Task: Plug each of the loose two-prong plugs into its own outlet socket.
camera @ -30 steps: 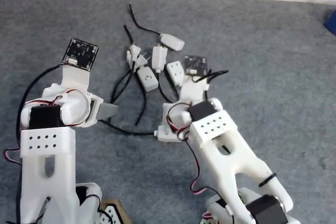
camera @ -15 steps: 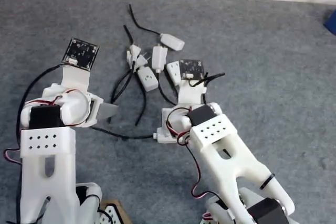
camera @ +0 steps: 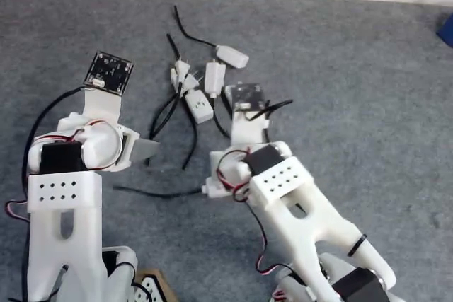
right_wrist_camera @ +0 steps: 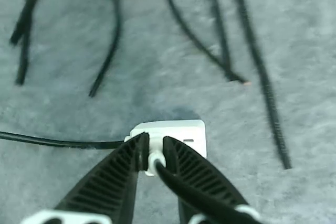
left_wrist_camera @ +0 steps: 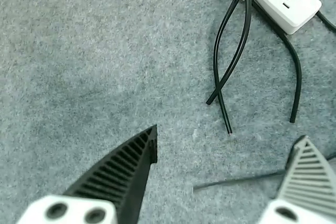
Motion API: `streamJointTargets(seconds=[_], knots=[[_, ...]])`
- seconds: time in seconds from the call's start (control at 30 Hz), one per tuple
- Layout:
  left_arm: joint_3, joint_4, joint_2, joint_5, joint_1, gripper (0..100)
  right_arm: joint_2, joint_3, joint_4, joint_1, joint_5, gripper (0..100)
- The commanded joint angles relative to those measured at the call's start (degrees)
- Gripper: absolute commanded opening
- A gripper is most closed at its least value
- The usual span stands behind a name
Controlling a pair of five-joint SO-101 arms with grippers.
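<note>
My right gripper (right_wrist_camera: 154,141) is shut on a small white plug (right_wrist_camera: 154,162) whose black cord runs back along one finger. The plug sits against a white outlet socket (right_wrist_camera: 176,129) lying on the grey carpet; its prongs are hidden. A second black cord (right_wrist_camera: 58,142) leaves that socket sideways. In the high view this gripper (camera: 211,187) is mid-table with the cord (camera: 152,192) trailing left. My left gripper (left_wrist_camera: 228,133) hangs open over bare carpet near loose cord ends (left_wrist_camera: 223,85), with another white socket (left_wrist_camera: 286,1) farther off. The left gripper (camera: 145,150) stands left of the cluster.
A cluster of loose white plugs (camera: 214,73) and a socket (camera: 199,106) with tangled black cords lies at the table's far middle. One plug (camera: 231,55) lies farthest back. Grey carpet extends to the right and far left. A blue object (camera: 447,30) sits at the right edge.
My right arm has pulled back toward the near left, dragging the socket and its black cord along the carpet. The left arm has stayed still.
</note>
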Motion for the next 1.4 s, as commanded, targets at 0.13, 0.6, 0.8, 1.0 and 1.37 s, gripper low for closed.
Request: streamJointTargets(seconds=[0.13, 0.6, 0.8, 1.0, 1.37], knots=[[-0.31, 0.18, -1.54, -0.53, -0.75, 38, 16.40, -0.84, -2.51, -3.12, 0.79, 0.5], [-0.75, -0.18, -1.54, -2.46, -5.05, 38, 4.88, 4.00, 0.84, -6.20, 0.79, 0.5], [-0.75, -0.18, -1.54, -2.46, -4.97, 38, 2.59, 4.09, 0.75, -6.20, 3.87, 0.9], [-0.75, -0.18, -1.45, -2.46, -4.97, 38, 2.07, 4.00, 1.10, -6.29, 4.48, 0.9], [-0.48, -0.18, -1.19, -2.46, -4.88, 38, 2.07, 4.35, 0.84, -6.29, 36.22, 0.6]])
